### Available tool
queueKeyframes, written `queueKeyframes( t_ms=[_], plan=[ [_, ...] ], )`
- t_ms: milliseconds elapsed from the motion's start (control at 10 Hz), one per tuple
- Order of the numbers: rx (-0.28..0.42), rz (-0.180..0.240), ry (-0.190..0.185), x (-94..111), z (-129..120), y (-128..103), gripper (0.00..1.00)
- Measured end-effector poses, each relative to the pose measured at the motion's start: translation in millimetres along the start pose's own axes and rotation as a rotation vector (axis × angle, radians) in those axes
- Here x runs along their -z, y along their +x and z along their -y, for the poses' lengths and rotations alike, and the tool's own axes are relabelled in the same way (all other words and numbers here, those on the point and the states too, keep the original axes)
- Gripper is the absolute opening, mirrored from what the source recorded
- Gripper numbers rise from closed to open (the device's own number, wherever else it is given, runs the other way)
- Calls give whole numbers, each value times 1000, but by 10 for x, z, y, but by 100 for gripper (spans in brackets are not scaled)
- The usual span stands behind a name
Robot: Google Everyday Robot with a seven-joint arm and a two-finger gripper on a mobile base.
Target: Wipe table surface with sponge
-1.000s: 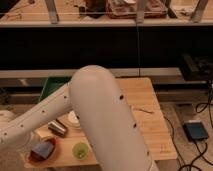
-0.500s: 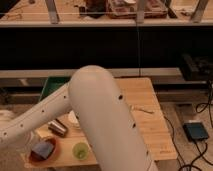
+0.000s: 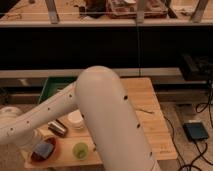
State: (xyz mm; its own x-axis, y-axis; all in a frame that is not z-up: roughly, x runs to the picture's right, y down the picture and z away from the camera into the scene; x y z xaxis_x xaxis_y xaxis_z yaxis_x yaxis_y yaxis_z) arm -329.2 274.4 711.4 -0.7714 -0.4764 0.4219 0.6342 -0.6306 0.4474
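A blue sponge (image 3: pixel 44 148) lies in a brown bowl (image 3: pixel 36 156) at the front left corner of the wooden table (image 3: pixel 145 130). My white arm (image 3: pixel 105 115) fills the middle of the view and runs down to the lower left, ending near the bowl. The gripper itself shows in this view; it is at the arm's end by the bowl.
A silver can (image 3: pixel 57 128) lies on its side beside a white cup (image 3: pixel 76 119). A green cup (image 3: pixel 80 150) stands near the front edge. A green bin (image 3: pixel 52 86) sits at the back left. A thin dark object (image 3: pixel 145 110) lies at the right. A blue box (image 3: pixel 196 131) and cables lie on the floor.
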Motion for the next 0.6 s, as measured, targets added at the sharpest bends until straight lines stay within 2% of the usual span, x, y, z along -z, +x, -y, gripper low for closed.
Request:
queueKeyframes(
  t_ms=[200, 600],
  plan=[
    [2, 8, 16, -86, 8, 51, 80],
    [-3, 24, 10, -164, 7, 79, 80]
  ],
)
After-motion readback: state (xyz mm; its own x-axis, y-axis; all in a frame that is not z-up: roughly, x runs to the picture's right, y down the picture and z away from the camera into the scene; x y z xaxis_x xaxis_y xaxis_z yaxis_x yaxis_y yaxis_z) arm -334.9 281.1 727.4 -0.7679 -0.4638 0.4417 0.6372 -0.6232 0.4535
